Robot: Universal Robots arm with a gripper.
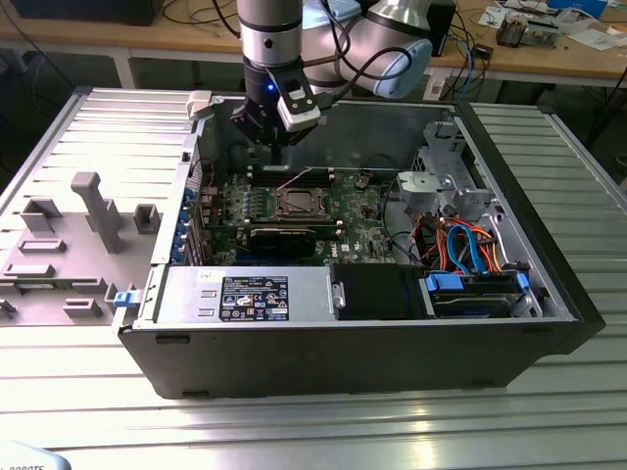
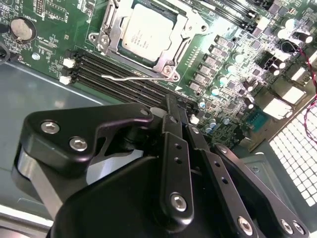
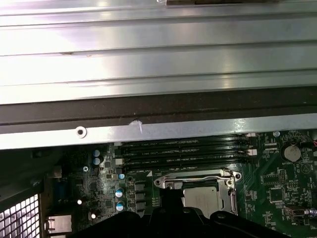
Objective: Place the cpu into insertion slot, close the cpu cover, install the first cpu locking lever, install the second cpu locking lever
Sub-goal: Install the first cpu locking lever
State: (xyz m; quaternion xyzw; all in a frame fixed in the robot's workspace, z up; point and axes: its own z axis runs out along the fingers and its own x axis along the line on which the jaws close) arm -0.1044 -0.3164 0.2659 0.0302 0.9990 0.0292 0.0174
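Jaws pressed together and empty, the black gripper point(image 2: 173, 105) hovers by the silver-grey square cpu point(image 2: 147, 30), whose thin steel locking lever point(image 2: 131, 78) likely wants steady downward pressure.

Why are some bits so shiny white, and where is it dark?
First wrist view: glare whitens the ribbed metal table; exterior view: pale reflections on that table's near edge, the computer case dimmer inside; second wrist view: the cpu gleams, the black gripper looks dark.
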